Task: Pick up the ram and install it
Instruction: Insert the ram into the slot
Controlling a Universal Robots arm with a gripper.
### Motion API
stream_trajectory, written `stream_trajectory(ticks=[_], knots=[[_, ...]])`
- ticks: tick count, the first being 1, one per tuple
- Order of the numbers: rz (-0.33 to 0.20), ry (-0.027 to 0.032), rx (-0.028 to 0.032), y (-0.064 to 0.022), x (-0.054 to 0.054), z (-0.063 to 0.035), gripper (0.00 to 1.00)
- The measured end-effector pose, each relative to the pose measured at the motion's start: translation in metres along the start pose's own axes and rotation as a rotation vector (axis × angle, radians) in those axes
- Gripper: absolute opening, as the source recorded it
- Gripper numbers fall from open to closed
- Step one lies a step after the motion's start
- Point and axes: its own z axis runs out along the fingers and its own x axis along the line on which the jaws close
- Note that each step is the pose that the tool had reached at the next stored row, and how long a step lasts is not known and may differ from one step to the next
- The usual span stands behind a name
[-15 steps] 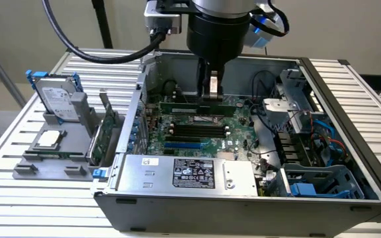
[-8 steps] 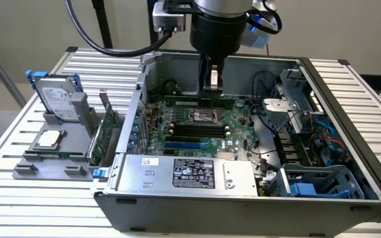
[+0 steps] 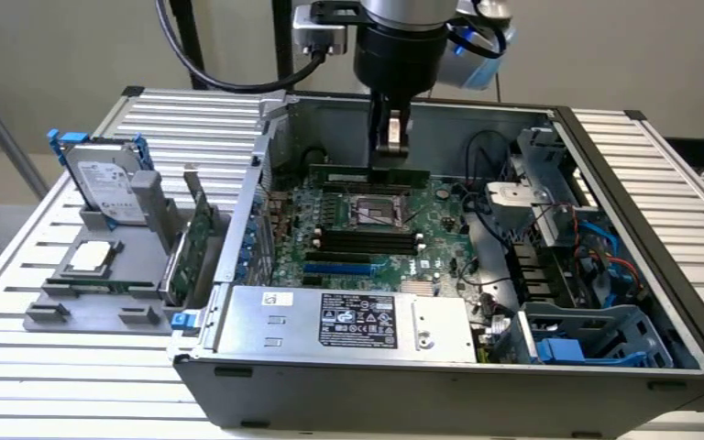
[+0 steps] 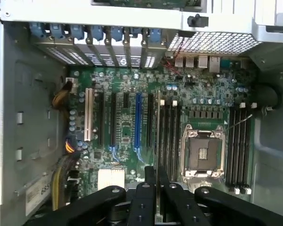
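The ram (image 3: 342, 171) is clamped mid-length across its flat faces by the end effector (image 3: 389, 158); it is judged light, stiff, fragile.

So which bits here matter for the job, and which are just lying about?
In the job: the ram, held in the gripper; the empty memory slots.
Lying about: hard drive, processor chip, expansion card, power supply.
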Motion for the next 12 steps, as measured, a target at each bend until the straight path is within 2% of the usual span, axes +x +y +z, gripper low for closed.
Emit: stream_trajectory(ticks=[6,10,12], knots=[[0.0,0.0001,-0.0001,-0.0046,-0.024,0.0116,0.0],[0.0,0.0003,0.0,-0.0105,-0.032,0.0188,0.0],[0.001,0.0004,0.0,-0.0108,-0.032,0.019,0.0]])
